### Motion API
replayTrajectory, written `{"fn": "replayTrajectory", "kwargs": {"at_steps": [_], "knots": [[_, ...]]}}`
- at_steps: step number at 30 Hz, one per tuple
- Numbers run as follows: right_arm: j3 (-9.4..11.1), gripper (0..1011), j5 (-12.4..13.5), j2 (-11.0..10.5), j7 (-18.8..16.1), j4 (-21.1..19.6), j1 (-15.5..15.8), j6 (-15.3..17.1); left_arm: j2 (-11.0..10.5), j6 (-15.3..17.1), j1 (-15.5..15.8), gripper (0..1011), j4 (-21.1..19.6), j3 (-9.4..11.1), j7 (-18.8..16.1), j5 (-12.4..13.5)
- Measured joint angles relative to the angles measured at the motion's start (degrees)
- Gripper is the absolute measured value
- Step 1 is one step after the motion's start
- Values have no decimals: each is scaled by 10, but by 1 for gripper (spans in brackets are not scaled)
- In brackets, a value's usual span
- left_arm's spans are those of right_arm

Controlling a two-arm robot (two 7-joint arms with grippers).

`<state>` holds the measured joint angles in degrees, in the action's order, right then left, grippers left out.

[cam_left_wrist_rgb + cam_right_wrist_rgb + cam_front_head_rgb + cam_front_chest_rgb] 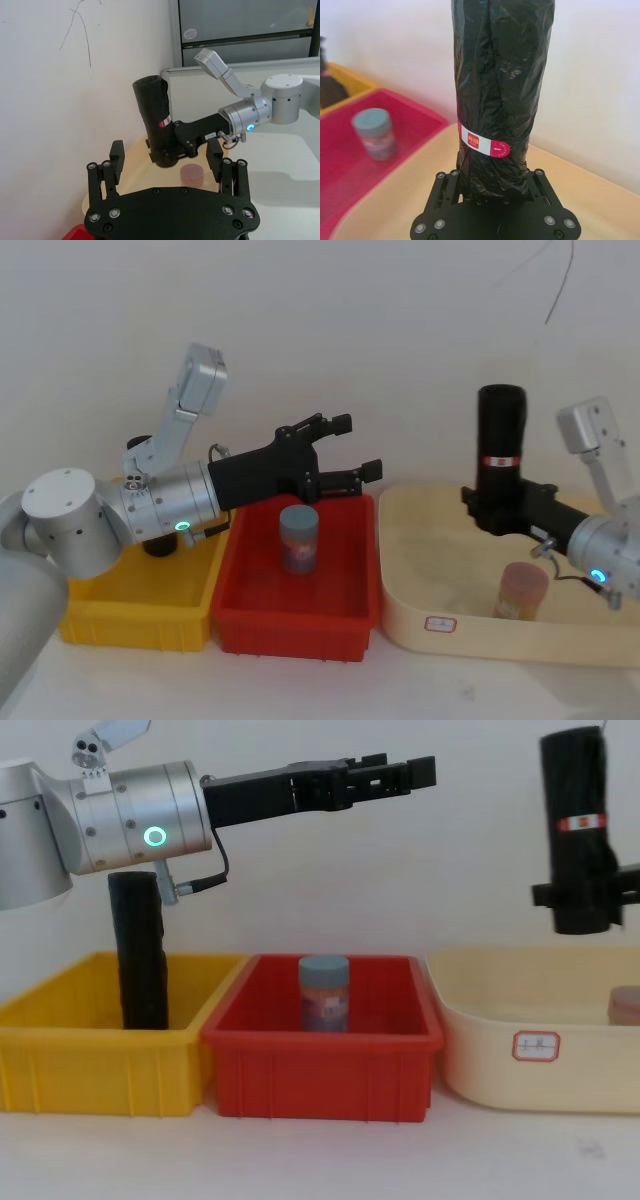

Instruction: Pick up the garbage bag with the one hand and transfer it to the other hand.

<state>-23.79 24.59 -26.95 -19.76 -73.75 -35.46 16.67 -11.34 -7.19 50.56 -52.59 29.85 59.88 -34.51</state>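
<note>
At right of the head view, the bag stands upright above the cream tray, held near its lower end by the closed jaws of the right gripper, on the blue-ringed arm. The left gripper, on the green-ringed arm, hovers at upper centre over the red bin, jaws open and empty, well apart from the bag. Risk: gripped so low, the tall roll may tilt or slip down into the tray.
</note>
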Motion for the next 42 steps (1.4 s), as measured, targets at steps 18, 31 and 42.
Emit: {"fn": "replayTrajectory", "kwargs": {"at_steps": [18,31,42], "knots": [[21,604,-13,-6,16,48,-20,7,0,0,0,1001,0,0,0,0],[25,969,-17,-7,18,58,-24,6,0,0,0,1001,0,0,0,0],[26,1001,-18,-7,19,62,-26,6,0,0,0,1001,0,0,0,0]]}}
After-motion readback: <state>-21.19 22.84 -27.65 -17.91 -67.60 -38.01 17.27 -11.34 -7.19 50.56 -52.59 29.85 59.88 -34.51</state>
